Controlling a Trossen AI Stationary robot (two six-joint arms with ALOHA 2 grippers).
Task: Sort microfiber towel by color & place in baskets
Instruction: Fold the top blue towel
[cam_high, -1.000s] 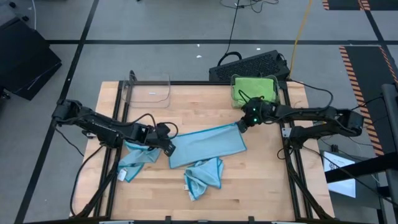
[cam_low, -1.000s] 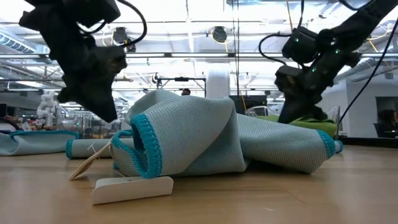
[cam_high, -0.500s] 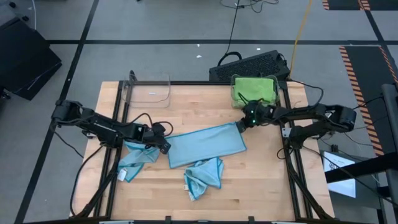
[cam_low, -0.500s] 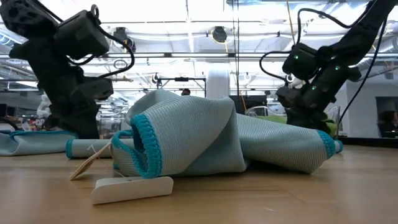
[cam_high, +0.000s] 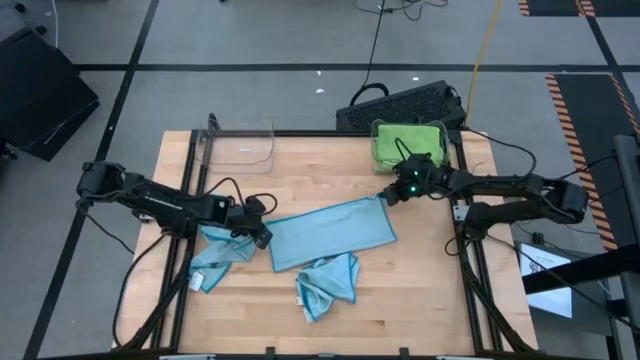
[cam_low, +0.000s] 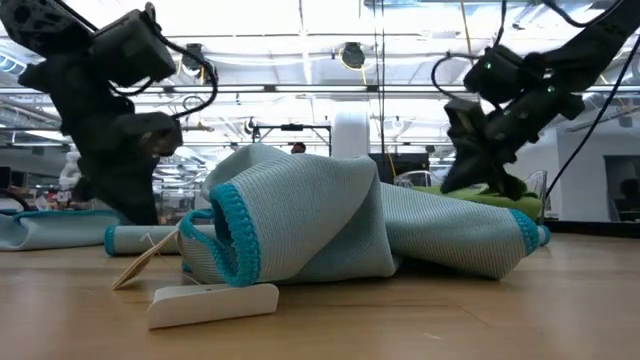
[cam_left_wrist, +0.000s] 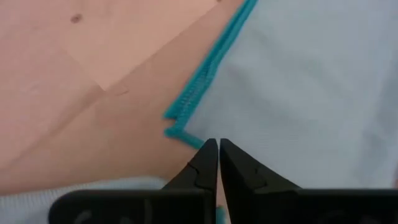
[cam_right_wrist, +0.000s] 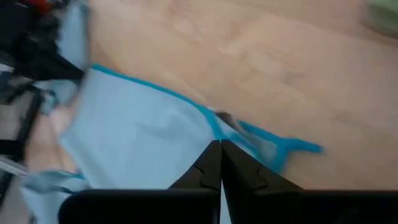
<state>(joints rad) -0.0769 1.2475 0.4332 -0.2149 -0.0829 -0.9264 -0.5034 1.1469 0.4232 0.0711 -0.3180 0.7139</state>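
Three light-blue towels with teal hems lay on the wooden table (cam_high: 420, 300): a spread towel (cam_high: 333, 233) flat at the frame's center, a crumpled towel (cam_high: 327, 283) just below it, and a bunched towel (cam_high: 218, 255) at lower left. A green towel (cam_high: 408, 143) filled the clear basket (cam_high: 440, 128) at upper right, while the second basket (cam_high: 240, 145) at upper left held nothing.

The left gripper (cam_high: 262, 236) was clenched on the spread towel's left corner, its fingers (cam_left_wrist: 205, 163) meeting at the hem. The right gripper (cam_high: 386, 197) pinched the upper right corner, fingers (cam_right_wrist: 211, 163) pressed together on the cloth.

Bare wood stayed open along the lower right and between the baskets. Black frame rails edged the table sides. A black case sat behind the table on grey floor. Across the low view, a bright workshop stretched beyond.
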